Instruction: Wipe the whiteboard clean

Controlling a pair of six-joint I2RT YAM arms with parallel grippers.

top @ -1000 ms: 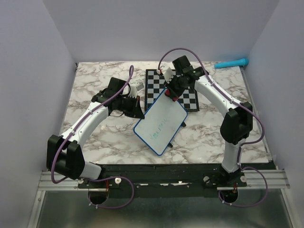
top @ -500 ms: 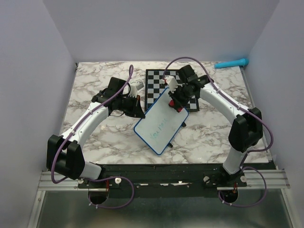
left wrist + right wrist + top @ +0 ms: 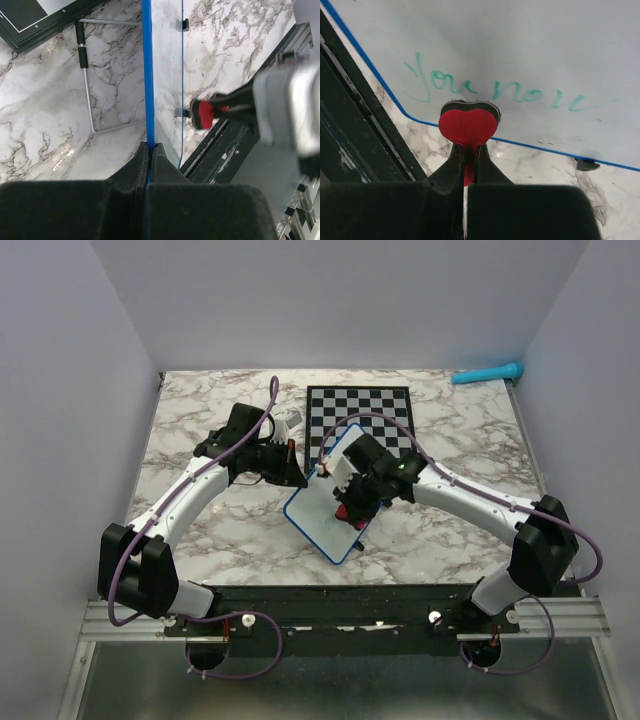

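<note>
The whiteboard (image 3: 318, 523), white with a blue rim, stands tilted in the middle of the table. My left gripper (image 3: 299, 478) is shut on its left rim, seen edge-on in the left wrist view (image 3: 147, 75) between my closed fingers (image 3: 149, 147). My right gripper (image 3: 346, 508) is shut on a red heart-shaped eraser (image 3: 468, 125), which is over the board's lower part. The eraser sits at the board's right edge, just beside the teal handwriting (image 3: 495, 87). The eraser also shows in the left wrist view (image 3: 202, 113).
A black-and-white chessboard (image 3: 360, 405) lies flat behind the whiteboard. A teal cylinder (image 3: 488, 373) lies at the back right corner. A wire stand (image 3: 87, 100) lies on the marble behind the board. The black rail (image 3: 340, 600) runs along the near edge.
My right arm has swept the eraser from the board's upper end, near the chessboard, down to its lower end. The left gripper and the board have held still.
</note>
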